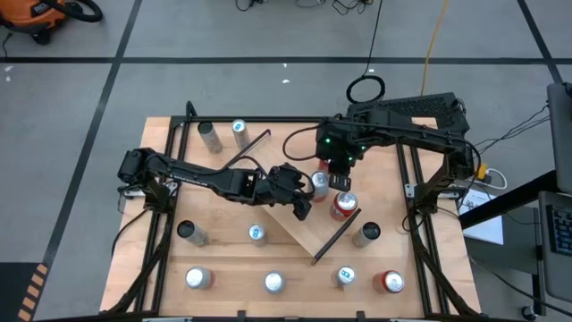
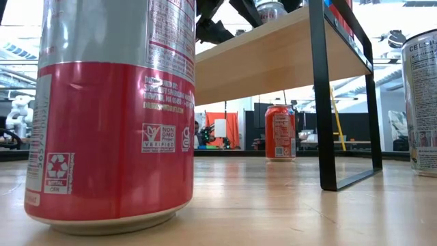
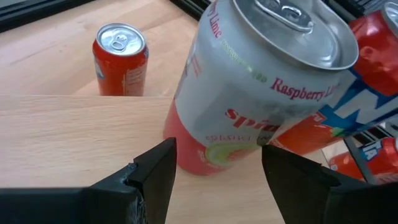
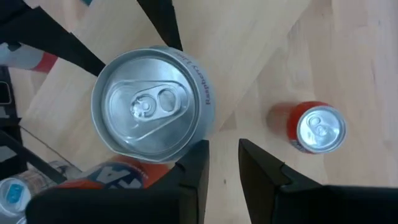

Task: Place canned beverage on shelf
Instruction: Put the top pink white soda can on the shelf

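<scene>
The shelf [image 1: 304,228] stands slantwise in the middle of the table on its black end rails [image 2: 324,96]. A silver-and-pink canned beverage [image 3: 249,93] stands on the board [image 3: 74,143], with its silver top [image 4: 152,106] showing from above. My left gripper [image 3: 217,168] comes in from the table's left and is shut on this can [image 1: 320,182]. A red can [image 1: 344,205] stands right beside it on the shelf. My right gripper [image 4: 224,155] hangs over the two cans [image 1: 338,179] with only a narrow gap between its fingers and nothing in it. My left gripper pinches the can's lower body, near the base [image 3: 180,134], between its two fingers, one on each side. The fingers slant down from the table's left. The can's top is up. Whether its base rests on the board or hangs just above it, I cannot tell.
Several more cans stand on the table around the shelf, such as those at the far left [image 1: 210,136], at the near edge [image 1: 273,283] and at the near right [image 1: 388,283]. An orange can [image 3: 121,59] stands beyond the board. A large red-and-silver can [image 2: 113,116] fills the left part of the low view.
</scene>
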Robot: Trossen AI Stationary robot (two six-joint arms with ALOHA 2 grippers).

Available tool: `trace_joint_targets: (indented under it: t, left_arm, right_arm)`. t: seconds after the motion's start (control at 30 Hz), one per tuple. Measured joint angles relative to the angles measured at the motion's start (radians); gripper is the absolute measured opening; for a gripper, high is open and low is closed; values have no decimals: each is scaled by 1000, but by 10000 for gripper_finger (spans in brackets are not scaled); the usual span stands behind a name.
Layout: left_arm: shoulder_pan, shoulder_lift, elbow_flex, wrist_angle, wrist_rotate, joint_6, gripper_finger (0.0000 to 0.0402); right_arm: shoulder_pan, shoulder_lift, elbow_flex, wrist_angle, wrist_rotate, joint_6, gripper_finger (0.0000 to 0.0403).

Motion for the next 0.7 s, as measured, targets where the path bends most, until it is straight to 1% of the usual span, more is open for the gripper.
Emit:
trace_joint_targets:
  t: [0.7]
  left_arm:
    - [1,0,0,1,21,1,241]
  right_arm:
    - [-14,-2,0,-12,1,-21,67]
